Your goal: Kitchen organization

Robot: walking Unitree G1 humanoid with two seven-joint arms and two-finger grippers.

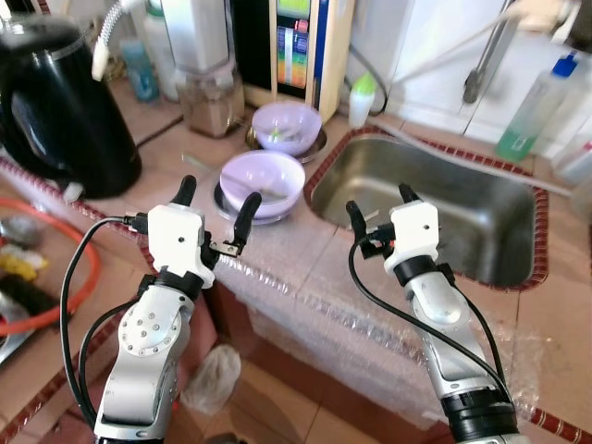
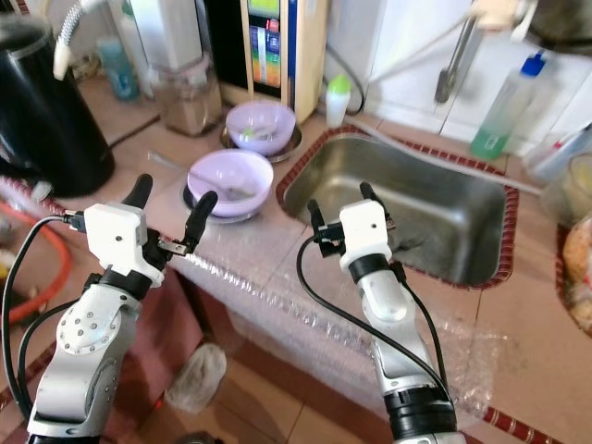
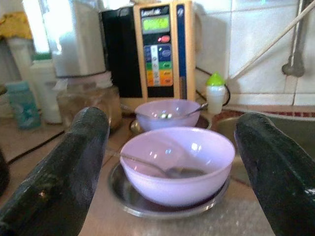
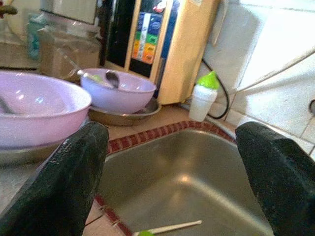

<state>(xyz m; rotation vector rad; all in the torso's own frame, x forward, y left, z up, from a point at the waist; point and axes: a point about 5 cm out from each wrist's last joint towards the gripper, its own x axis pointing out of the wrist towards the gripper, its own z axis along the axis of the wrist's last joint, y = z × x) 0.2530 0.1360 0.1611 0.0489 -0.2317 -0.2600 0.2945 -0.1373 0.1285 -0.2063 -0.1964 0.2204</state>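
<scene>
While both arms hover above the counter's front edge, nothing has been picked up: the left gripper [image 1: 215,206] stands with its two black fingers spread wide and bare, aimed at the near pale lilac plastic bowl [image 1: 262,182], which sits on a round steel plate [image 3: 124,200] just beside the stainless steel sink [image 1: 527,268]. A metal spoon [image 3: 162,168] lies inside that bowl. Behind it, a second lilac bowl [image 1: 287,124] rests on its own steel plate, with what looks like another spoon in it (the wrist view is too soft to be sure). The right gripper [image 1: 381,205] hangs over the near rim of the sink, fingers likewise apart and holding nothing; in the basin lies a thin pale stick with a green tip [image 4: 165,229]. By my reading the tidying has barely begun: both bowls are still out on the tiled counter, and both remain to be lifted and moved, probably into the sink. Closing on the near bowl's rim seems the step in hand, and the loose spoon could slide or tip out as the bowl rises
</scene>
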